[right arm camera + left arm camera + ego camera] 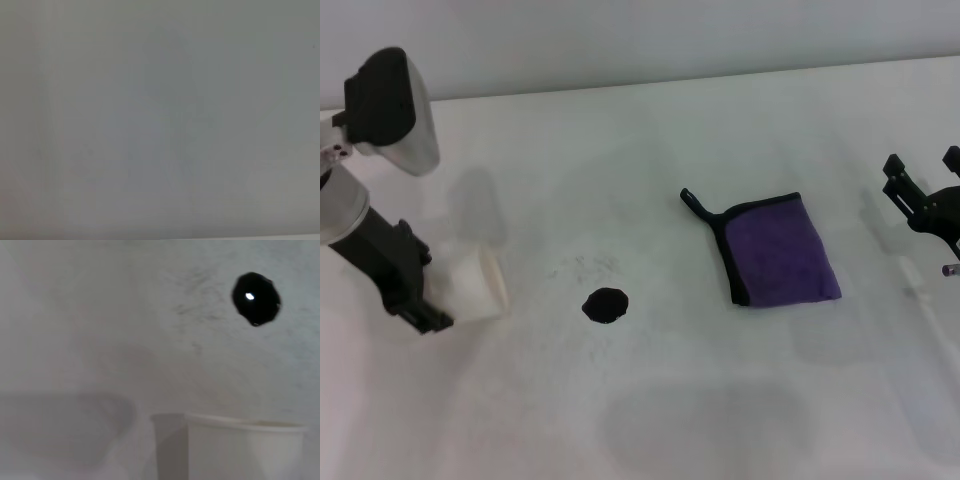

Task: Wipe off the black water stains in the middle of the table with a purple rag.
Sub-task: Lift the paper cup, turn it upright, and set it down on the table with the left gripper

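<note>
One black water stain (606,305) sits near the middle of the white surface (720,120) in the head view, faint grey specks just behind it. The purple rag (781,252) lies flat to its right, well apart, black loop toward the far left corner. The left gripper (420,305) is low at the left, beside a white paper cup (480,285); whether its fingers clamp it, I cannot tell. The right gripper (925,195) hangs at the right edge, fingers apart, holding nothing.

From the left wrist, the stain (255,298) glistens beyond the cup's rim (245,421).

From the right wrist, only bare surface (160,120) shows.
</note>
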Action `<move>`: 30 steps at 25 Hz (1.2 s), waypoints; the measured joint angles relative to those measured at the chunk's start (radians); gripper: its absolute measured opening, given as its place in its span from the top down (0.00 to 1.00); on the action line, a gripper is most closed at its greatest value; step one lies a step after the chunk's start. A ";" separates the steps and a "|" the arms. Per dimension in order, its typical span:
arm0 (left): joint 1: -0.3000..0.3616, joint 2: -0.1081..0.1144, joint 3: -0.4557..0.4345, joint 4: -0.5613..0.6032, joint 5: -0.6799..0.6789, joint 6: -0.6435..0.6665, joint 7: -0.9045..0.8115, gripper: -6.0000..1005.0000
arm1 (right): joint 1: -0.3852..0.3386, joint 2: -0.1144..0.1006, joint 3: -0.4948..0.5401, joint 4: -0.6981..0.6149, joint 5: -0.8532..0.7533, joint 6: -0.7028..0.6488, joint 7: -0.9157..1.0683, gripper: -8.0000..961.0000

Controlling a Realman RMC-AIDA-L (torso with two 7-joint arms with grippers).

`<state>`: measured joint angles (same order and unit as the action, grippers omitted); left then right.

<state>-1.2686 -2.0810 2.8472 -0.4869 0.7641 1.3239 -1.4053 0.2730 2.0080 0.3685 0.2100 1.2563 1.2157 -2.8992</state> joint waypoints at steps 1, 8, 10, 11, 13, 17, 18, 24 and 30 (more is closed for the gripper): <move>0.000 0.001 0.000 -0.003 -0.015 -0.009 -0.002 0.30 | 0.000 0.000 0.000 0.000 0.000 -0.003 0.000 0.12; 0.002 0.005 0.000 -0.078 -0.325 -0.019 0.063 0.32 | 0.000 0.000 0.005 0.000 0.000 -0.011 0.000 0.12; 0.016 0.005 0.000 -0.086 -0.419 -0.019 0.086 0.33 | 0.000 0.000 0.005 0.001 0.000 -0.011 0.000 0.12; 0.027 0.005 0.000 -0.087 -0.481 -0.020 0.101 0.33 | 0.000 0.000 0.005 0.001 0.000 -0.011 0.000 0.12; 0.057 0.005 0.000 -0.087 -0.595 -0.019 0.148 0.33 | 0.000 0.000 0.005 0.001 0.000 -0.011 0.000 0.12; 0.150 0.004 0.000 -0.073 -0.830 -0.011 0.247 0.33 | 0.001 0.000 0.007 0.001 0.000 -0.012 0.005 0.12; 0.171 0.004 0.000 -0.066 -0.868 -0.013 0.264 0.33 | 0.001 0.000 0.008 0.001 0.001 -0.012 0.008 0.12; 0.322 0.000 -0.001 0.044 -1.097 -0.033 0.414 0.33 | 0.009 0.000 0.020 -0.001 0.001 -0.012 0.013 0.12; 0.512 0.001 -0.002 0.244 -1.379 -0.096 0.650 0.34 | 0.015 0.000 0.020 -0.007 0.002 -0.012 0.013 0.12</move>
<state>-0.7565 -2.0805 2.8449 -0.2429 -0.6151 1.2279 -0.7551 0.2881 2.0080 0.3887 0.2027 1.2580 1.2034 -2.8859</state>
